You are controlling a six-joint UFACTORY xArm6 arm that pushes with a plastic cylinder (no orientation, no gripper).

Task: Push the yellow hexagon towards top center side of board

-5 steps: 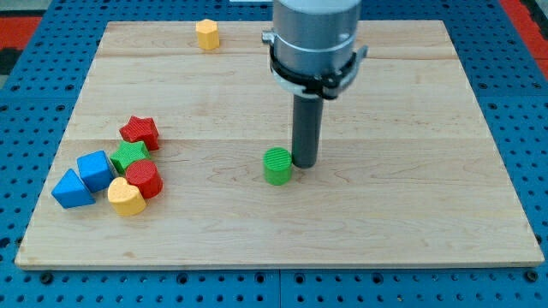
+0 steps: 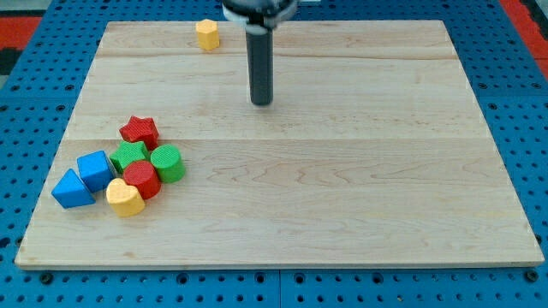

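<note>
The yellow hexagon sits near the board's top edge, left of centre. My tip stands on the board below and to the right of it, well apart from it. The rod runs straight up out of the view's top. No block touches the tip.
A cluster lies at the view's lower left: red star, green star, green cylinder, red cylinder, yellow heart, blue cube, blue triangular block. The wooden board lies on a blue pegboard.
My tip has moved up and to the left, away from the board's middle. The green cylinder now lies at the left cluster instead of the centre.
</note>
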